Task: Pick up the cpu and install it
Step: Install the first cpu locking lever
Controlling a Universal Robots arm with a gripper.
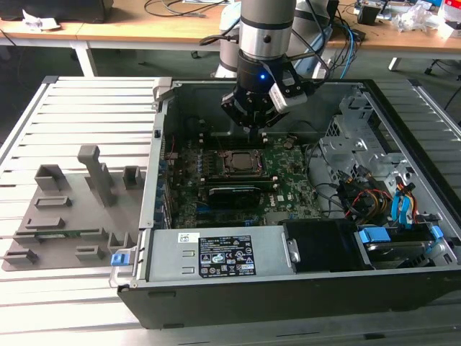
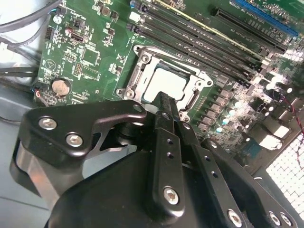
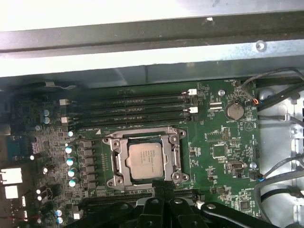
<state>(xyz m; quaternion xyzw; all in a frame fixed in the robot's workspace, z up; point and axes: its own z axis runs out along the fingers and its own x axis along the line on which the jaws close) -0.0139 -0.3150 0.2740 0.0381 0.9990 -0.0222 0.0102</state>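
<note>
The gripper (image 1: pixel 257 124) hangs inside the open computer case (image 1: pixel 288 288), just above the far part of the motherboard (image 1: pixel 288 191), and its fingers (image 2: pixel 164 107) are pressed together with nothing between them. Just beneath and beside its tips, the cpu (image 3: pixel 146 160) lies flat in the metal-framed socket (image 3: pixel 115 164), silvery top up. Toward the exterior view's left, outside the case, a grey parts holder (image 1: pixel 68 216) rests on the slatted table (image 1: pixel 86 108).

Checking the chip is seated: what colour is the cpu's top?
Silvery-white metal, clearest in the first wrist view: the cpu.
</note>
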